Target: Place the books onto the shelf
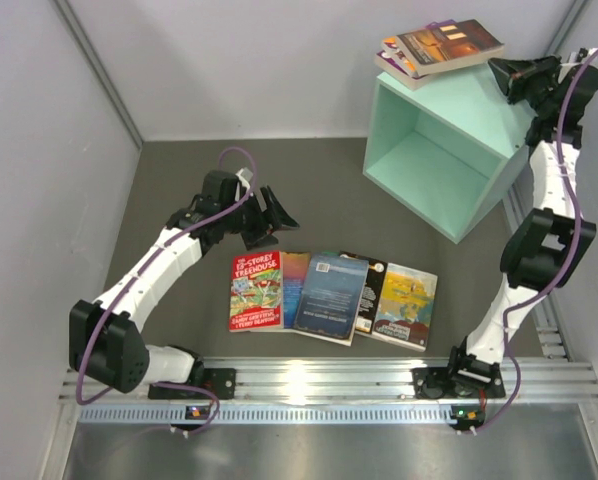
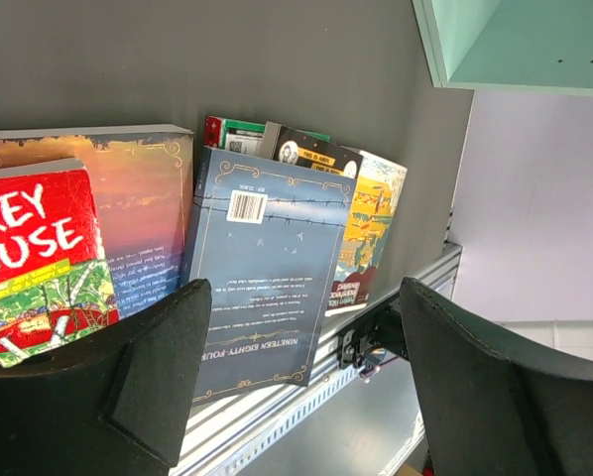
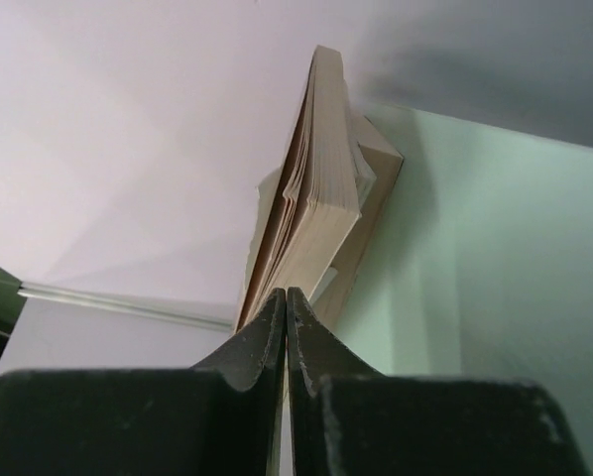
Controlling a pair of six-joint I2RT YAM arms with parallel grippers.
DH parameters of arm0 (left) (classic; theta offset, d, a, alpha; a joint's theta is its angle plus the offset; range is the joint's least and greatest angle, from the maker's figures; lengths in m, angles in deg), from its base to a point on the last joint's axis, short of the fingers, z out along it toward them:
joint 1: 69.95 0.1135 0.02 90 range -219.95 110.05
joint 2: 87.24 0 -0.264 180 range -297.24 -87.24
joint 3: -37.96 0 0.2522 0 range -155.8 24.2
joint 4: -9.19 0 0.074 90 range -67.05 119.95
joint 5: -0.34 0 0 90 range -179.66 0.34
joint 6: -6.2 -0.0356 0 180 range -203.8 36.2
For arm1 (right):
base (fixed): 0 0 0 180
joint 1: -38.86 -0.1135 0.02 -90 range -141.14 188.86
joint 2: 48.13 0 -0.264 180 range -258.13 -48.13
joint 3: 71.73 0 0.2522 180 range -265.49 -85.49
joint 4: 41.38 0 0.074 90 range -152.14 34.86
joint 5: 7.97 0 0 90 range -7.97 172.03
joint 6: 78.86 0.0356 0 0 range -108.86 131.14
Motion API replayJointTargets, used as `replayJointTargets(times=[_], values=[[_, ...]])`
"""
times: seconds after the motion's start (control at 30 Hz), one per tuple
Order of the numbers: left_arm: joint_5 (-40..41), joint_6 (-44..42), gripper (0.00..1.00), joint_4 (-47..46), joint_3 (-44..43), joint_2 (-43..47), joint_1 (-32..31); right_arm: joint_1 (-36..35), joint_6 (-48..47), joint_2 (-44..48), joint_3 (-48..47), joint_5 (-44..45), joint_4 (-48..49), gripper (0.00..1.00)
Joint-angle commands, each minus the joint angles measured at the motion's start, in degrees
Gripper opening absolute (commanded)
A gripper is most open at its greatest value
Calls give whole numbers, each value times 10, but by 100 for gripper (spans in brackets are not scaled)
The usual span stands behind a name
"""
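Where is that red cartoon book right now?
Seen from above, the red cartoon book lies flat on the table, at the left end of the row, partly overlapping the blue-orange book on its right.

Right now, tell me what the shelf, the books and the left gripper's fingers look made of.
Shelf: likely painted wood or board, smooth mint satin, flat panels with square edges.
Books: paper, printed covers with a slight sheen, cream page edges fanning.
Fingers of the left gripper: probably moulded plastic, matte black.
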Motion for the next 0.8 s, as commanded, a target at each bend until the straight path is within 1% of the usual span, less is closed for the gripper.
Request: replayJointTargets(times=[0.0,0.27,0.77], values=[[7,-11,81,-4,-1,15,-1,-1,38,-33,-8,15,60,0],[2,-18,81,-3,-26,-19,-1,-9,50,-61,-27,23,64,0],[5,-28,81,-8,-67,-72,0,-43,63,-128,-116,41,52,0]])
